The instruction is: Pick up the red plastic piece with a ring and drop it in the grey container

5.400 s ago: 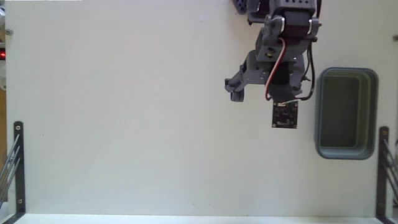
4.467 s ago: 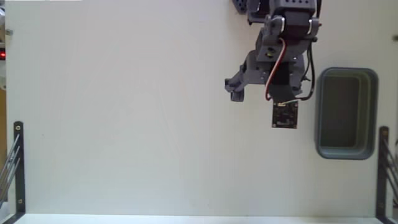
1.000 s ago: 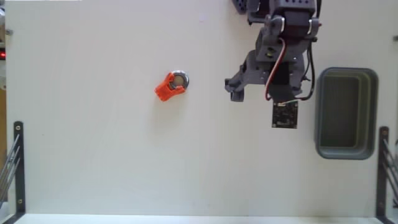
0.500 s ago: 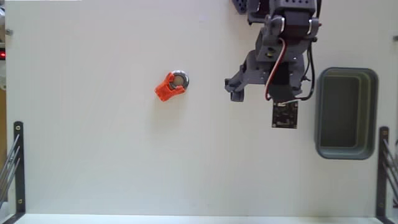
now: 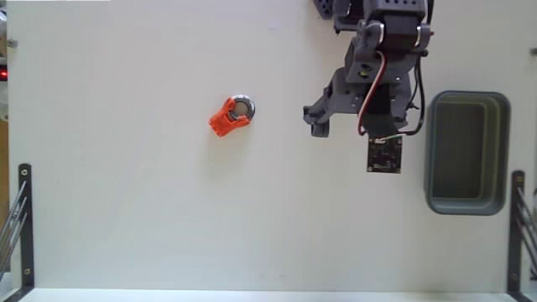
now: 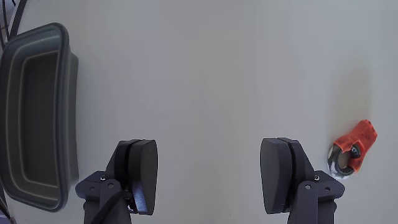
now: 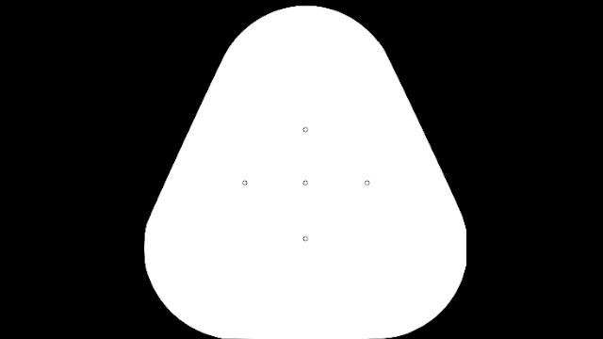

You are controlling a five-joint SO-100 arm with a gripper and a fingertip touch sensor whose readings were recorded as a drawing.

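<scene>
The red plastic piece with a ring [image 5: 230,116] lies on the white table, left of the arm in the fixed view, with its metal ring pointing up and to the right. It also shows at the right edge of the wrist view, where the piece [image 6: 352,149] lies beyond the right finger. The grey container [image 5: 466,153] stands at the right of the fixed view; in the wrist view the container [image 6: 37,118] sits at the left. My gripper [image 5: 365,122] hangs between the two, open wide with nothing between its fingers [image 6: 210,155].
Black metal brackets stand at the table's left edge [image 5: 23,222] and right edge [image 5: 517,226]. The arm's base [image 5: 377,13] is at the top edge. White tabletop [image 5: 168,218] stretches across the lower and left parts.
The red piece was absent from the table in the two oldest frames and lies there since about one second ago. The arm, gripper and container have not moved.
</scene>
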